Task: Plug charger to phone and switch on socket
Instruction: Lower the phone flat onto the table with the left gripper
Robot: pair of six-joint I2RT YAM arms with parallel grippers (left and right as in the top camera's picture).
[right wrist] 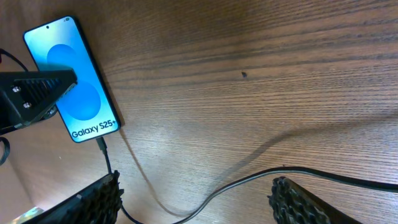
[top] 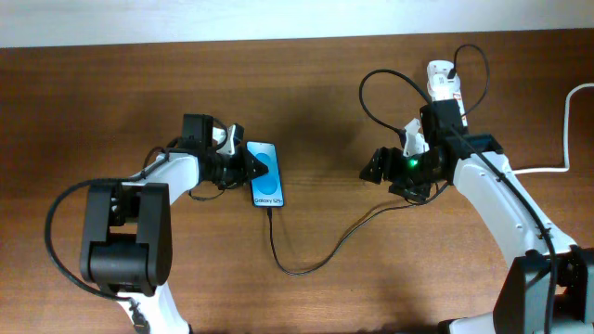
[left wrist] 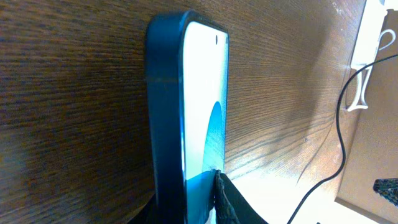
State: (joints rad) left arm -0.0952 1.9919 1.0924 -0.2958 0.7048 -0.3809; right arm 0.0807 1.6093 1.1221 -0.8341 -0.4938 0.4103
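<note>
The phone [top: 265, 173] is held just above the wooden table with its blue screen up, also in the right wrist view [right wrist: 71, 81]. My left gripper [top: 249, 165] is shut on the phone [left wrist: 186, 124], fingers on its two faces at the left edge. The charger, a thin black cable [top: 320, 255], has its connector tip [right wrist: 101, 145] in the phone's bottom port and runs right to the socket [top: 443, 82], a white power strip at the back right. My right gripper [top: 382, 165] is open and empty above the cable [right wrist: 249, 180], right of the phone.
A thick white cord [top: 568, 130] runs from the far right edge towards the right arm. The cable loops in black arcs [top: 390, 79] around the socket. Bare wood lies between the phone and my right gripper.
</note>
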